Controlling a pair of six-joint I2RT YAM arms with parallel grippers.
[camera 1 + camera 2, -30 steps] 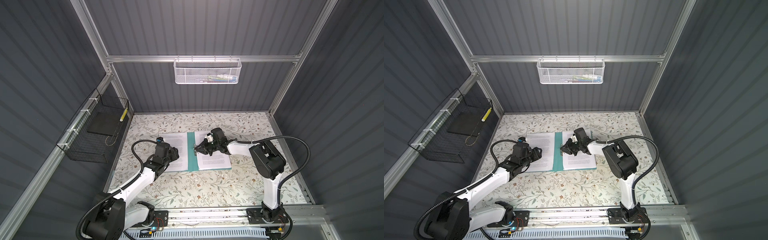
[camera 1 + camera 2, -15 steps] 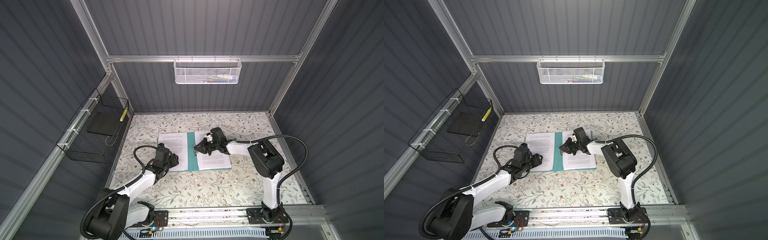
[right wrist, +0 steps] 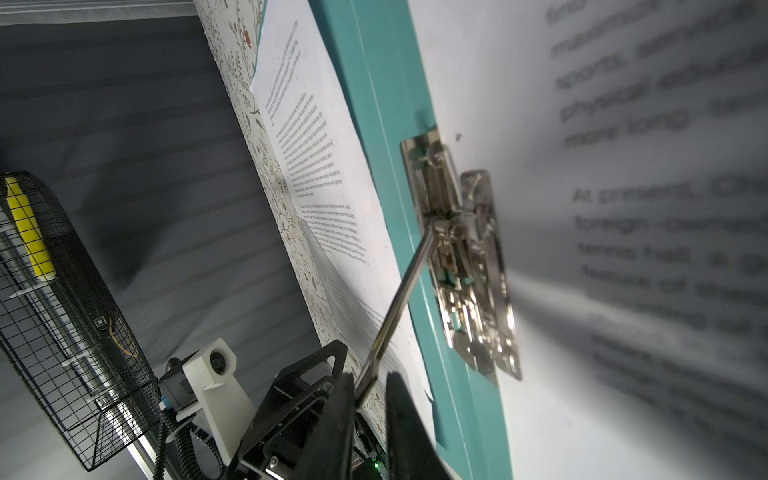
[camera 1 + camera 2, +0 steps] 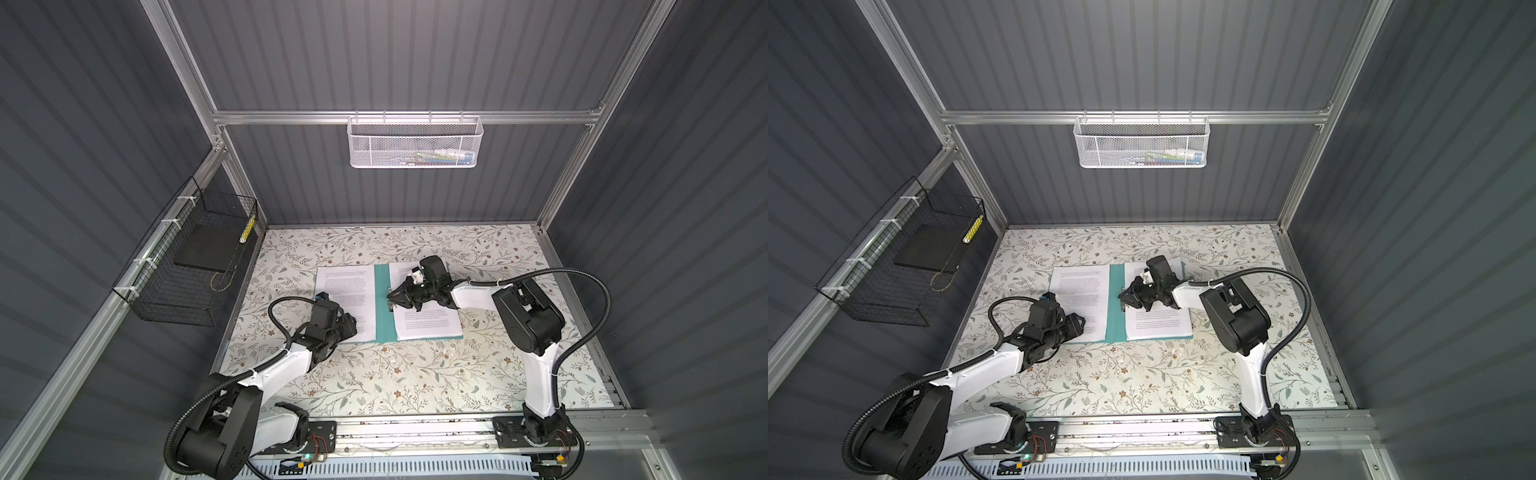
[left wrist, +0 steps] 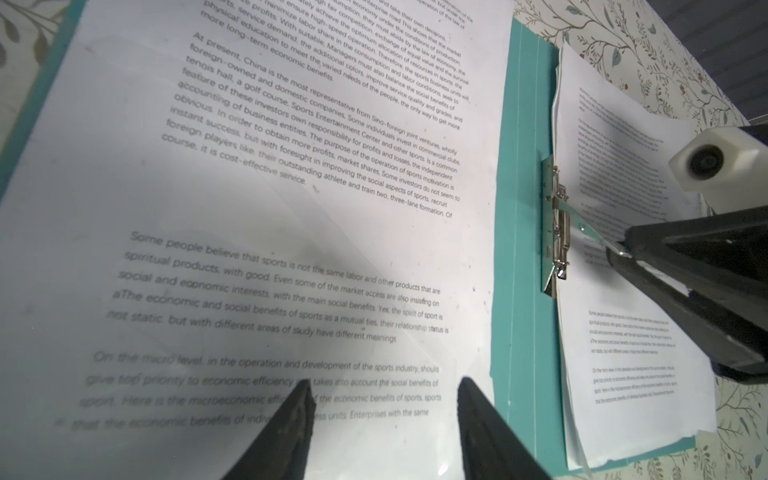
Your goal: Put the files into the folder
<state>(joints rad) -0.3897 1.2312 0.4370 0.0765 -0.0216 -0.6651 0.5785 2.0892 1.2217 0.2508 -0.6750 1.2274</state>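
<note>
Left gripper [image 5: 384, 384] has drawn back to the near edge of the thin teal-green folder [image 4: 381, 305], jaws apart, empty. White printed paper sheets [image 4: 345, 286] lie on both open halves; right gripper [image 3: 370, 378] pinches the silver clip lever [image 3: 399, 299].

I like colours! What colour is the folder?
Teal green; the folder shows best in the left wrist view.

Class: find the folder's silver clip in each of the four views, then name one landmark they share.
In a top view: clip mid-table on the teal strip, at the tip of the right end effector.
In a top view: clip, same spot.
Left wrist: clip where teal strip meets the farther files.
Right wrist: clip close up, lever raised toward the end effector.
Shared landmark: the teal strip.
</note>
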